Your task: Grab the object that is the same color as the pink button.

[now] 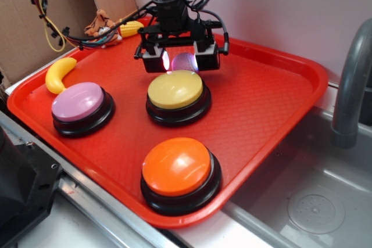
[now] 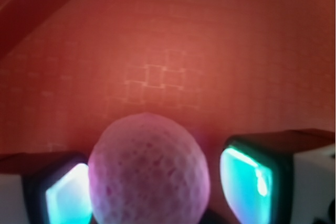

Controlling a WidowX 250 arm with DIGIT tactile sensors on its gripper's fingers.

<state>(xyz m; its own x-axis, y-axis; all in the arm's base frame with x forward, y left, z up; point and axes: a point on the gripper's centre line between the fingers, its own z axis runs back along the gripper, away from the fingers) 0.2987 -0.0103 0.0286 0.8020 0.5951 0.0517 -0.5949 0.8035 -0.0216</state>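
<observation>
- Where the yellow button [image 1: 175,90] stands mid-tray, gripper [image 1: 182,61] hangs directly behind it, pads spread apart.
- Pink ball [image 2: 149,170]: dimpled, between the pads; contact with them cannot be told.
- Pink button [image 1: 78,101]: left of the yellow button.
- Orange button [image 1: 176,166]: in front of it.
- Red tray [image 1: 279,94]: bears all.

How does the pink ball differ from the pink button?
The pink ball is dimpled; the pink button has a smooth dome. The ball is much smaller than the button. The ball sits between the pincer pads behind the yellow button; the button stands at the tray's left. Both are pale pink.
</observation>
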